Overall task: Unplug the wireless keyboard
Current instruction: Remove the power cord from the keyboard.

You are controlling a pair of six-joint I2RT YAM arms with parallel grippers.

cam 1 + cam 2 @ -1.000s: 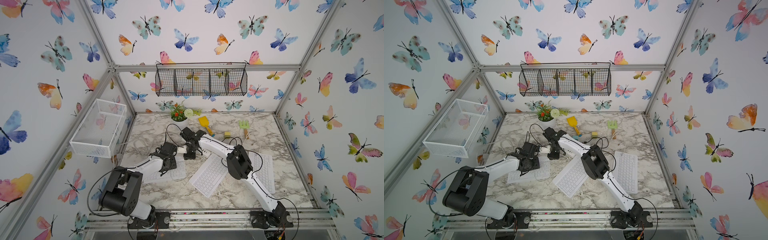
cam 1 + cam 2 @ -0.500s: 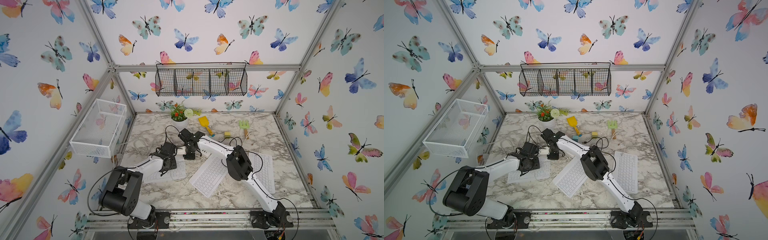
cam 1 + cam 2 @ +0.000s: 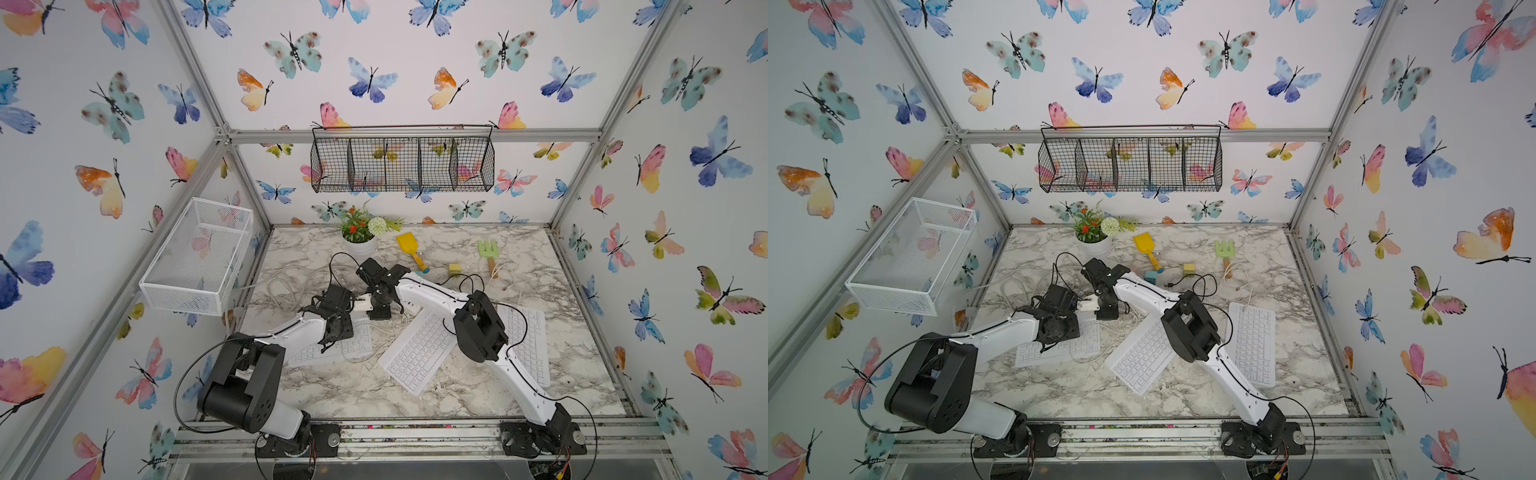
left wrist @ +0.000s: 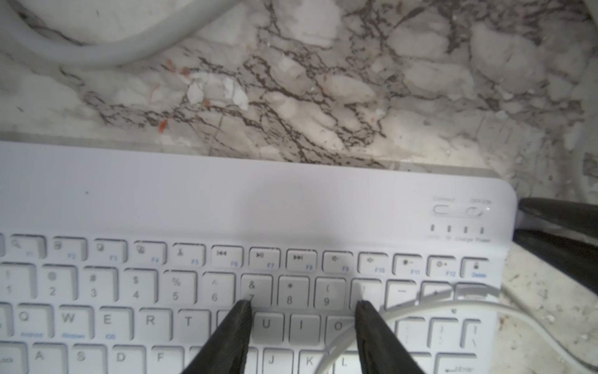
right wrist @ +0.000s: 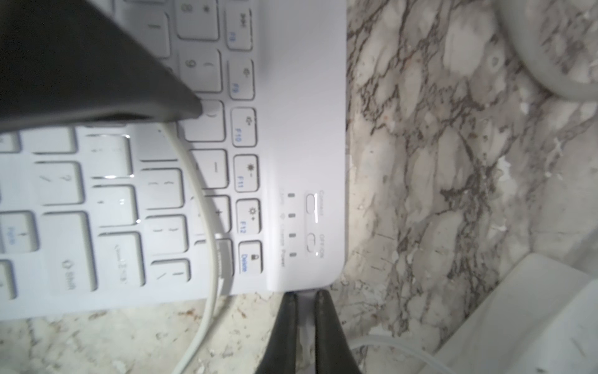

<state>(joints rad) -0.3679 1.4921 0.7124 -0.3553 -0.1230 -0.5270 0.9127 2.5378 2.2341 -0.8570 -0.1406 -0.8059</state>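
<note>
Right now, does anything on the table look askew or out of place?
Yes. The middle keyboard lies diagonally, plainly askew, and a white cable loops over the keys of the left keyboard, where no cable belongs.

Pale walls [image 3: 395, 75] papered with watercolour butterflies in blue, teal, pink and orange close in three sides, joined by silver metal frame bars [image 3: 270, 135]. A black wire basket [image 3: 402, 164] with five compartments hangs on the back wall; a white mesh basket [image 3: 195, 257] juts from the side wall. The table [image 3: 561, 291] is grey-veined white marble, evenly lit.
</note>
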